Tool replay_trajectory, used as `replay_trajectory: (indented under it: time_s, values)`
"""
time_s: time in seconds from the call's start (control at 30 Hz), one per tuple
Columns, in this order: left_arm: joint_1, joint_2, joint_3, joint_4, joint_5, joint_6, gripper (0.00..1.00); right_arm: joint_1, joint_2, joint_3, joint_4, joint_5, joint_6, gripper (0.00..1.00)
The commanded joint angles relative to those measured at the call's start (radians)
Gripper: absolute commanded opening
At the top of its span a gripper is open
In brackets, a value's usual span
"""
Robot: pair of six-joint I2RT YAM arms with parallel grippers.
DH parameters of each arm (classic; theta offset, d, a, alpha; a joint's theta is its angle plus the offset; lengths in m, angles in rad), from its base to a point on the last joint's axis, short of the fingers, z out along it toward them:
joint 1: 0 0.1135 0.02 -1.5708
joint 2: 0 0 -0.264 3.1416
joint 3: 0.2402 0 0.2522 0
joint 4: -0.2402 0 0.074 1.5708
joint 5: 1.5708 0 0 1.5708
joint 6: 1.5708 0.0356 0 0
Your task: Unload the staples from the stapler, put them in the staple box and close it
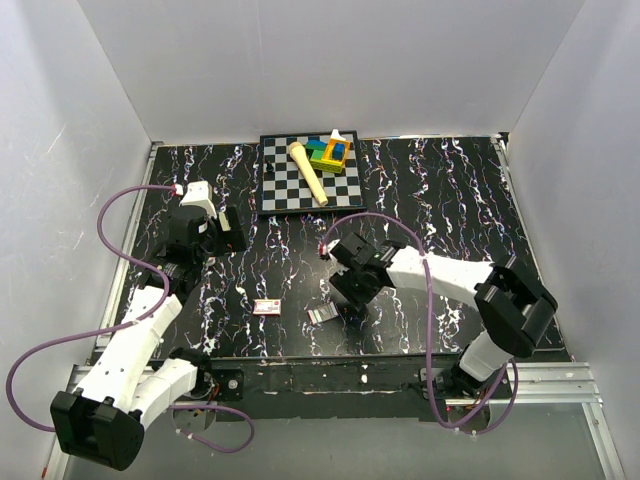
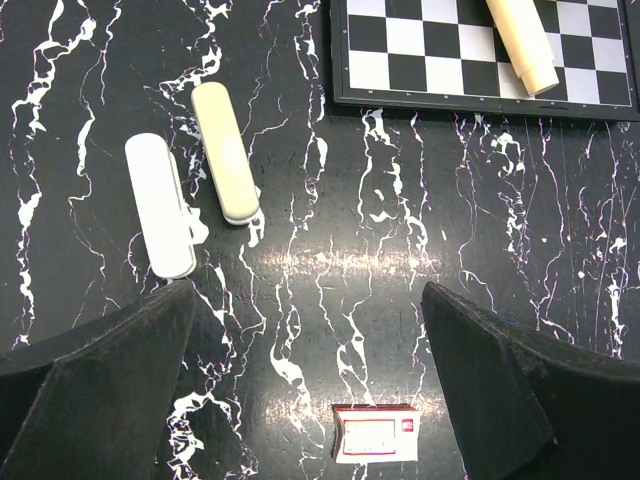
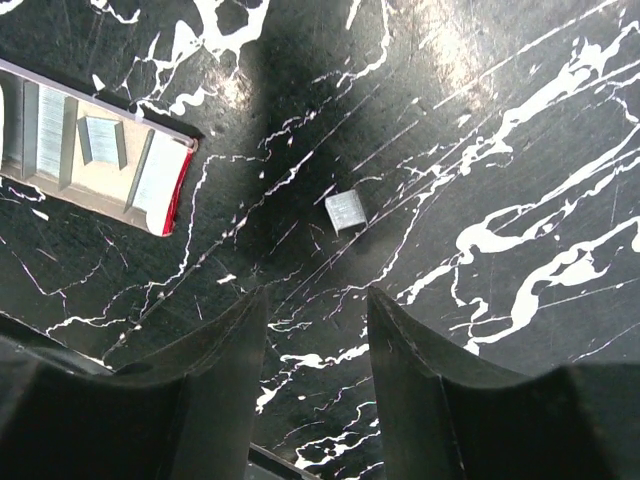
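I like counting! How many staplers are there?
2. The white stapler lies on the table; the cream stapler lies beside it, nearer the chessboard. Others may be hidden.

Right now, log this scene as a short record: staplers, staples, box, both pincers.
staplers: white stapler and cream stapler, side by side on the table
staples: one loose strip on the table; more strips in an open tray
box: red-and-white box, lying flat
left pincer: open, empty, near the staplers
right pincer: open, empty, loose strip just ahead
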Motion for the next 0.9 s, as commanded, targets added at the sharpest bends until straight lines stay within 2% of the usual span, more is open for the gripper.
replay_trajectory:
  time_s: [0.0,0.87]
  values:
    - [0.006,-0.002,0.029,0.005,0.012,0.0,0.98,-0.009,0.027,0.064,0.022,-0.026,-0.039,0.52]
    - [0.006,0.0,0.032,0.003,0.022,0.003,0.98,-0.039,0.14,0.13,0.036,-0.043,0.005,0.52]
